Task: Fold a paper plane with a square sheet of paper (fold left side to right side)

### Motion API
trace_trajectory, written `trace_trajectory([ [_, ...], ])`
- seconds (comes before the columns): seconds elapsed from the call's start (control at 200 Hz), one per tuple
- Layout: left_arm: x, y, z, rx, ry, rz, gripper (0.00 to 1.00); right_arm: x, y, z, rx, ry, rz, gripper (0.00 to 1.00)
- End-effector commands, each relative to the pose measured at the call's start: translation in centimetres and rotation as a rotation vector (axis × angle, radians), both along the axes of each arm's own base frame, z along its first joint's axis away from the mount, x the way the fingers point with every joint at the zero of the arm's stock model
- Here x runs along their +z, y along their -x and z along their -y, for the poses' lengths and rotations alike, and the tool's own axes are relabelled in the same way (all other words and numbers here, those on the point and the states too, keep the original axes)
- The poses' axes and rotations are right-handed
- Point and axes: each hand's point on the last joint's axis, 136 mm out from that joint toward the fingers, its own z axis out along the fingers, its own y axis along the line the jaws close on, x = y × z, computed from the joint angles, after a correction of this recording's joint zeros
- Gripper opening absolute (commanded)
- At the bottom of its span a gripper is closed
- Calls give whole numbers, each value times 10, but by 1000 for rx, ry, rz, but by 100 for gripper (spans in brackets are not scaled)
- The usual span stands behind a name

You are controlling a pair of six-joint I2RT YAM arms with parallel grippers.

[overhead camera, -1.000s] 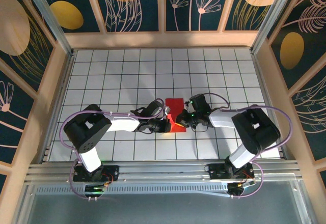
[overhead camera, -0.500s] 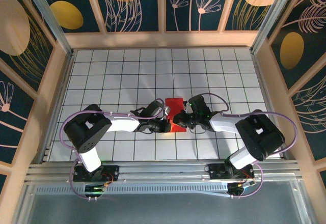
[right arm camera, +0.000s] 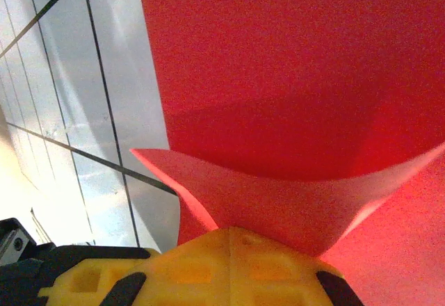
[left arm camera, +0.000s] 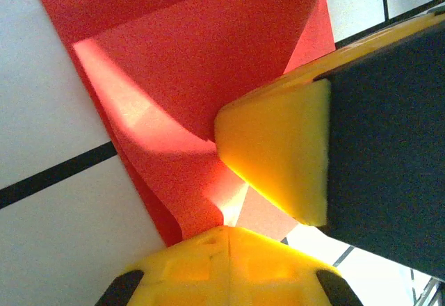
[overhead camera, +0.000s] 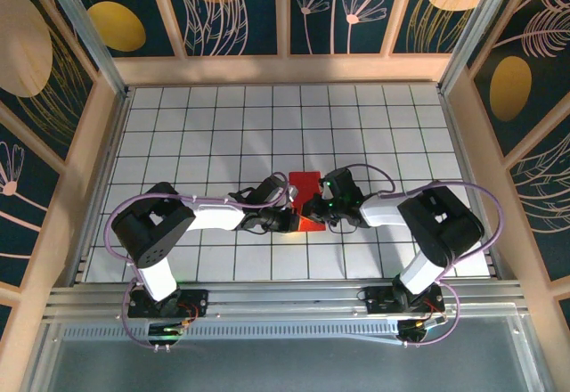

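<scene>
The square sheet of paper (overhead camera: 305,183) is bright red and lies mid-table, its near part lifted and curled. My left gripper (overhead camera: 292,220) is at its near left edge. In the left wrist view the curled paper (left arm camera: 208,62) runs up into my shut left gripper (left arm camera: 229,228). The right gripper's yellow finger (left arm camera: 278,153) presses close beside it. My right gripper (overhead camera: 318,207) meets the left one over the sheet. In the right wrist view a raised flap (right arm camera: 292,195) ends in my shut right gripper (right arm camera: 231,229). The paper plane is out of view.
The white gridded table (overhead camera: 223,134) spreads out on all sides of the sheet. Wooden walls (overhead camera: 285,69) with dark patterned panels close it in at the back and sides. An aluminium rail (overhead camera: 285,298) runs along the near edge by the arm bases.
My right gripper has moved left across the sheet, carrying the raised flap toward the left gripper. The left arm has stayed put.
</scene>
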Motion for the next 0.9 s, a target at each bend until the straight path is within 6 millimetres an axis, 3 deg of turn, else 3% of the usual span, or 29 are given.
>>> trace_trajectory([
  [0.0,-40,16,-38,60,-191,-100,0,-8,-10,10,-33,58,21,0],
  [0.32,-43,19,-42,72,-203,-116,0,-11,-21,28,-60,90,34,0],
  [0.601,-44,20,-42,67,-200,-113,0,-17,-46,67,-151,113,30,0],
  [0.896,-43,20,-41,63,-196,-108,0,-11,-63,87,-183,113,44,0],
])
